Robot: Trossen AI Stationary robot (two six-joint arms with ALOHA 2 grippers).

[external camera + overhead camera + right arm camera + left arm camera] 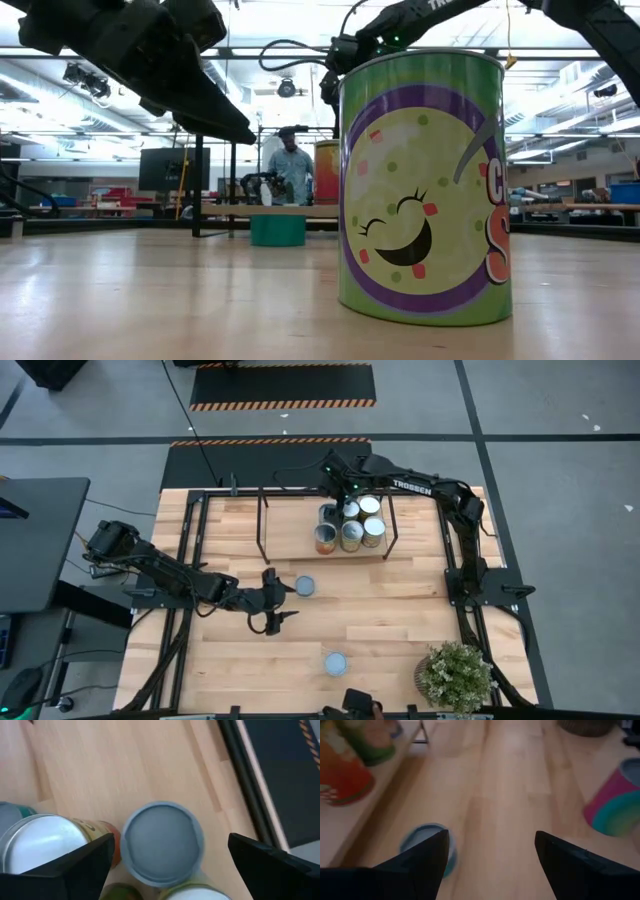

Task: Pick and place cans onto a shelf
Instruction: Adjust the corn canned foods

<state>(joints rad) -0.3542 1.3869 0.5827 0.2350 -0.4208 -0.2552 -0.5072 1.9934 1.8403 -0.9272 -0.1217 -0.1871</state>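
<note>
Left arm extended low toward table centre, left gripper [277,603] fingers spread apart, right arm reached along far edge, right gripper [338,482] fingers spread wide.

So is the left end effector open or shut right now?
Open. The left end effector shows its fingers spread wide with bare table between them, holding nothing.

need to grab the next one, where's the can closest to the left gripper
In the high view it stands on the table just right of the open left gripper: the blue-topped can, in front of the shelf.
</note>
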